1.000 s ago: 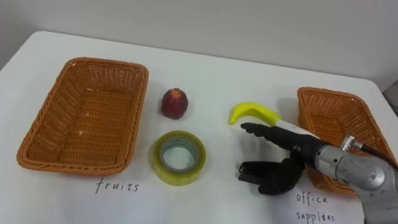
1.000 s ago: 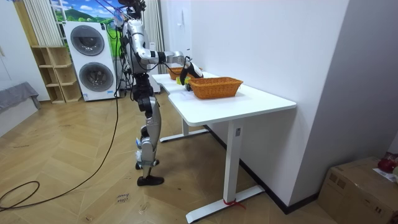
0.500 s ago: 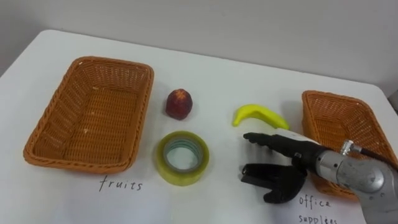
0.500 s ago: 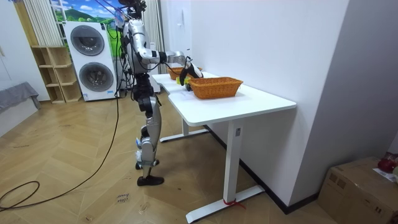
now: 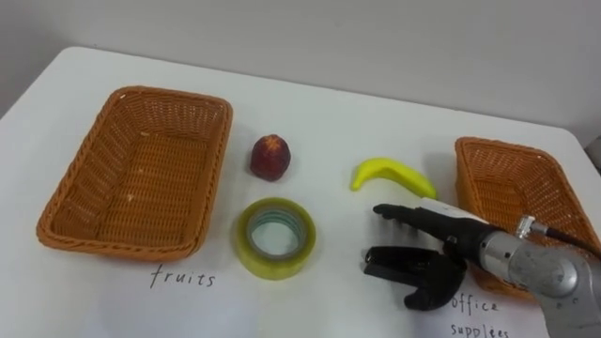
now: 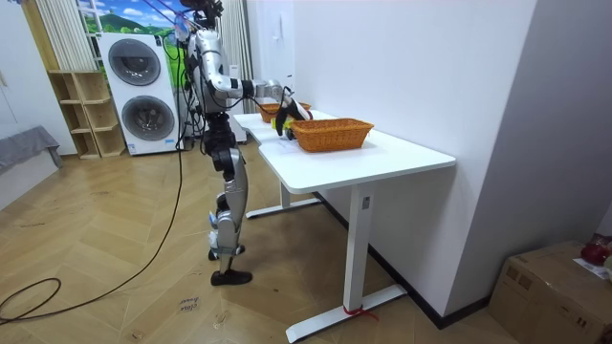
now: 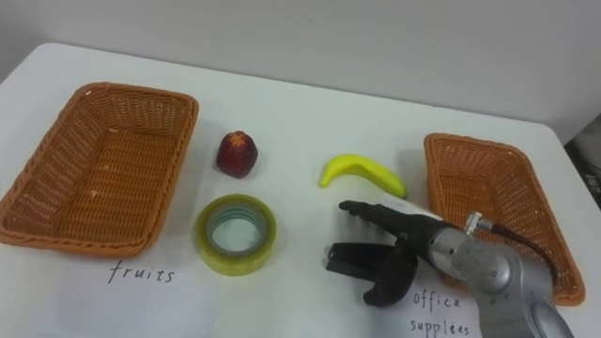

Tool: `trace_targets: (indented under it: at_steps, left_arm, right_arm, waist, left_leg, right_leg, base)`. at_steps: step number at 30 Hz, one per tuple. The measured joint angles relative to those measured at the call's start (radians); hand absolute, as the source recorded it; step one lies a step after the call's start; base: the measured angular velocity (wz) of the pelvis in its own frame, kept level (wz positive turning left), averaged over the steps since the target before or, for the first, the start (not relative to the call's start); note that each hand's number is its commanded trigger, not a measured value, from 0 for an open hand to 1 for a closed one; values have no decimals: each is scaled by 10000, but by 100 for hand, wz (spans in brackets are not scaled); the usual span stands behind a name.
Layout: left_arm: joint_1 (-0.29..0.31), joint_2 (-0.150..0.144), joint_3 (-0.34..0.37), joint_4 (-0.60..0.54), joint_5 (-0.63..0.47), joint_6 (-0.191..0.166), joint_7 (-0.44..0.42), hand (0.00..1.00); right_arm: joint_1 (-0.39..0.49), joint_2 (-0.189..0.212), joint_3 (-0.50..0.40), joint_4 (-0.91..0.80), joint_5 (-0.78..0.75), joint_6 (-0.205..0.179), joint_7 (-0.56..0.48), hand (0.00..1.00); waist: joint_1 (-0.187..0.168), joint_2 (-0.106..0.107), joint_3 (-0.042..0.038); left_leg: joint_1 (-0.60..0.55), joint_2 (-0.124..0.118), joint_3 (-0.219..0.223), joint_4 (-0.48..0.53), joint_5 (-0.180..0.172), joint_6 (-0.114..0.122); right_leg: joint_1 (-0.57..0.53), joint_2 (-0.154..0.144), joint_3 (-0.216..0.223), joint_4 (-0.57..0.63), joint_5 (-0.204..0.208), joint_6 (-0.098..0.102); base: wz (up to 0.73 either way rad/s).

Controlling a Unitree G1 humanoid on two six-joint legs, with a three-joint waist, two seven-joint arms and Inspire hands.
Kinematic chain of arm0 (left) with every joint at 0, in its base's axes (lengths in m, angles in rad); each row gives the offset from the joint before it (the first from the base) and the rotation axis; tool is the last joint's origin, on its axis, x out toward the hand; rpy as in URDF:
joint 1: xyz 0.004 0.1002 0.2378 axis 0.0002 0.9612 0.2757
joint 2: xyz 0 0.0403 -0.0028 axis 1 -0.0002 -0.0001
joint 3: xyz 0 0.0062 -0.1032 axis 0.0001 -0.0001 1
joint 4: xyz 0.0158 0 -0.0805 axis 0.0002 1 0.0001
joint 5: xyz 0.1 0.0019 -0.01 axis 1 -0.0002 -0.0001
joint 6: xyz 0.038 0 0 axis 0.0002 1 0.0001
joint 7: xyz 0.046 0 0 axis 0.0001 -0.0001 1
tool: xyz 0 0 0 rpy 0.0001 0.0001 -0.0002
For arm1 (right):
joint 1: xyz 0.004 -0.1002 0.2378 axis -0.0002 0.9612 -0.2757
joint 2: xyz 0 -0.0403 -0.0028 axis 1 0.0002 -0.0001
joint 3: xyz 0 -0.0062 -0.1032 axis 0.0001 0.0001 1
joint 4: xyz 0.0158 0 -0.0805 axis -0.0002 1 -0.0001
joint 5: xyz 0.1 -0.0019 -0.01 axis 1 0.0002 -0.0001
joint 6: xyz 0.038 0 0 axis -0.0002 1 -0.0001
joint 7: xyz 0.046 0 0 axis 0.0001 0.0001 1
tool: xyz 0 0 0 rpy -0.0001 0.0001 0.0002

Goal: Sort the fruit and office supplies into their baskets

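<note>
The robot stands at the long side of a white table [image 5: 329,113], its right arm reaching in over the tabletop from the robot's right. The right hand [image 5: 434,255] hovers low over the table and holds nothing: its fingers [image 5: 406,214] are stretched out nearly straight and point toward the robot's left, while the thumb [image 5: 392,264] lies below them on the near side, with a plain gap between the two. The banana [image 5: 392,176] lies just beyond the fingers on the far side, near them but not touching, its curve arching away from the hand. The roll of clear yellowish tape [image 5: 274,238] lies flat ahead of the fingertips, to their left and apart from them. The red fruit [image 5: 270,157] sits farther out than the tape, ahead of the fingertips and on the far side. All three things rest on the table, outside the baskets. The smaller wicker basket [image 5: 498,144] stands behind the fingers, beside the wrist on the robot's right. The larger wicker basket [image 5: 113,246] stands well apart from the fingertips, past the tape and the red fruit.
</note>
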Motion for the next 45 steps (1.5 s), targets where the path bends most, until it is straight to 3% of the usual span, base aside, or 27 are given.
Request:
trace_targets:
  at_steps: [6,24,37,38,45]
  left_arm:
    - [23,-137,-1,-4,16,9,3,0]
    - [75,-304,42,7,331,172,30,0]
    - [70,-355,7,158,325,277,66,0]
    - [69,-355,7,158,325,300,66,0]
    - [47,-351,-201,178,325,440,276,0]
  right_arm:
    - [134,168,2,-360,-855,142,-54,0]
    - [392,839,1,-839,-1896,657,-211,0]
    - [501,1390,64,-999,-2385,721,-362,0]
    - [501,1389,112,-1029,-2429,772,-363,100]
    - [504,1379,629,-1161,-3053,1088,-381,100]
  waist:
    - [25,92,36]
    - [8,265,-13]
    - [-42,253,-36]
    - [-43,248,-40]
    - [-21,143,-114]
  left_leg:
    - [-9,-2,15,-19,-1,0]
    - [100,3,41,-50,0,1]
    - [129,5,43,-172,0,0]
    - [126,5,40,-172,0,0]
    - [109,7,-74,-82,-1,0]
  right_leg:
    - [-27,14,49,2,2,1]
    - [57,21,148,-1,4,-1]
    - [78,29,63,-5,4,-1]
    - [77,30,59,-5,4,-1]
    - [100,10,-95,-1,5,1]
  base:
    - [0]
    - [0]
    - [0]
    - [0]
    - [4]
